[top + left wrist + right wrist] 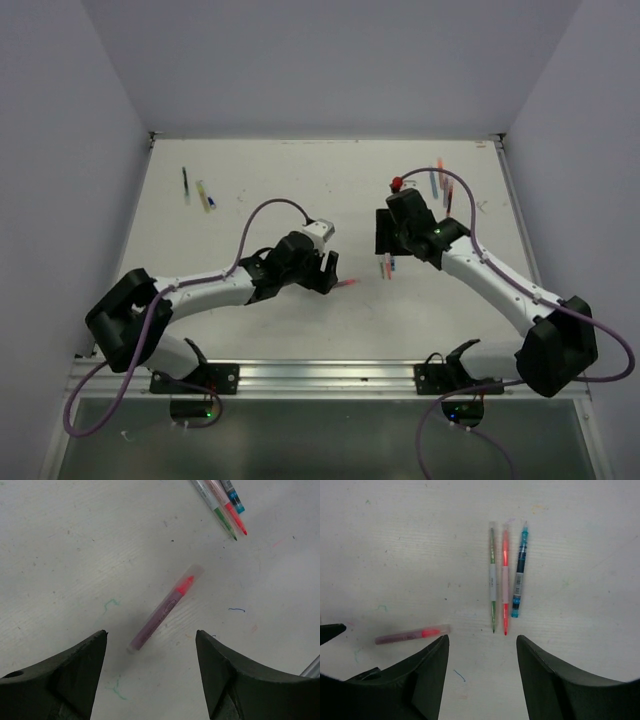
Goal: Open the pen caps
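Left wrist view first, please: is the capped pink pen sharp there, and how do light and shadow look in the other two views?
Left wrist: the pink pen is sharp, its clear cap legible, while the dark fingers show little detail. Right wrist: even light, the three pens crisp, shadows faint. Top external: diffuse light, soft shadows beneath the arms, pens tiny.

top-edge pens (227,506): 1 o'clock, left wrist view; barrels cut by frame edge
far pens (186,185): 11 o'clock on bench (290,170); too small to read
middle pens (388,268): upper ends hidden behind right tool (384,245)
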You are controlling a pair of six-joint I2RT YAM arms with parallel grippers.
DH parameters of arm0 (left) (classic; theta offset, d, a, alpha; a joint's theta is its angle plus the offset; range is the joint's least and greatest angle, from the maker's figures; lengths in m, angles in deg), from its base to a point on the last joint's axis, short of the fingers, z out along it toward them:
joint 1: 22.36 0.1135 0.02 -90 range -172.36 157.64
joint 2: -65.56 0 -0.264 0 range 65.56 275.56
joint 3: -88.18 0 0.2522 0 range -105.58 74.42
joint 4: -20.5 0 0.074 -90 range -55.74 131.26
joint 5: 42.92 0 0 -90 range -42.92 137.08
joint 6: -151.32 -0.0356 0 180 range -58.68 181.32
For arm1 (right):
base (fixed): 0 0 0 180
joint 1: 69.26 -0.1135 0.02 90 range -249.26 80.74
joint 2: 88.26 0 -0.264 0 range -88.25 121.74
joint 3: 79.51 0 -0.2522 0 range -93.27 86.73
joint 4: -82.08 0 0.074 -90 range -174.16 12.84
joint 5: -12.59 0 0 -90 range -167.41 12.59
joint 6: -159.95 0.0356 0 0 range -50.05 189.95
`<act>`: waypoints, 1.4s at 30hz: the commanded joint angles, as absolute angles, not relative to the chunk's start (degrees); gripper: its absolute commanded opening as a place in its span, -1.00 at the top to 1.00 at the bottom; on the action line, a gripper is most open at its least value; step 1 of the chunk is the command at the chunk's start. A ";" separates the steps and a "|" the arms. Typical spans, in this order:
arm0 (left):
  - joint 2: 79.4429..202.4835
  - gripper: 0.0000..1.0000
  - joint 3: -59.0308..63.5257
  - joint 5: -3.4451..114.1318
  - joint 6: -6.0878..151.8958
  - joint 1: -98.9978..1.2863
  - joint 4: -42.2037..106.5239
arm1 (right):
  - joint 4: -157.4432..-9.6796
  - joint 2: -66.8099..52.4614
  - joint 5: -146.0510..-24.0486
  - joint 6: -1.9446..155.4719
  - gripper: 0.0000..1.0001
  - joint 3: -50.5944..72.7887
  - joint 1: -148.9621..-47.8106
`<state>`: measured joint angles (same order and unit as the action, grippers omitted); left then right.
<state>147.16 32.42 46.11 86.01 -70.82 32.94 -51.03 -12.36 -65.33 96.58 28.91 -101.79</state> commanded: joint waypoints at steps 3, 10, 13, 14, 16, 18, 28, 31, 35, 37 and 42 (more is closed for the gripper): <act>152.82 -0.57 26.70 39.00 80.93 -75.79 31.45 | -45.57 -17.32 -60.71 96.76 -0.22 26.52 -98.97; 161.60 -0.60 20.90 36.63 79.17 -77.73 31.98 | -45.22 -19.61 -62.38 95.88 -0.22 28.02 -97.56; 164.25 -0.59 17.31 34.96 78.81 -78.43 33.91 | -45.22 -20.23 -62.55 95.44 -0.22 28.55 -97.21; 166.00 -0.58 16.50 33.74 78.81 -78.60 34.17 | -45.22 -20.40 -62.47 95.44 -0.22 28.63 -97.03; 168.20 -0.55 14.66 32.15 78.73 -79.13 36.90 | -45.22 -20.84 -62.73 95.26 -0.22 28.81 -96.86; 169.26 -0.50 14.13 31.79 78.64 -79.57 37.25 | -45.22 -21.19 -62.73 95.09 -0.22 28.99 -96.60; 172.60 -0.09 15.88 30.47 81.27 -81.16 37.07 | -45.66 -22.69 -64.92 94.82 -0.22 29.16 -95.89; 173.22 0.17 15.62 30.30 81.80 -81.15 36.99 | -46.45 -21.90 -66.86 94.82 -0.22 29.16 -95.89; 171.56 0.52 15.53 29.15 81.63 -80.80 36.90 | -49.00 -21.46 -70.46 95.00 -0.22 30.48 -95.89; 169.37 0.67 16.49 33.25 81.80 -79.23 35.68 | -50.84 -20.85 -73.26 94.65 -0.22 31.01 -95.89; 161.29 1.00 22.20 50.04 86.36 -69.22 29.79 | -55.31 -18.74 -81.61 92.98 -0.22 32.50 -95.89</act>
<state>167.86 19.28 39.92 82.73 -75.46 35.00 -50.38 -19.83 -74.25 94.75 31.64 -96.13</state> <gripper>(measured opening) 0.031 0.611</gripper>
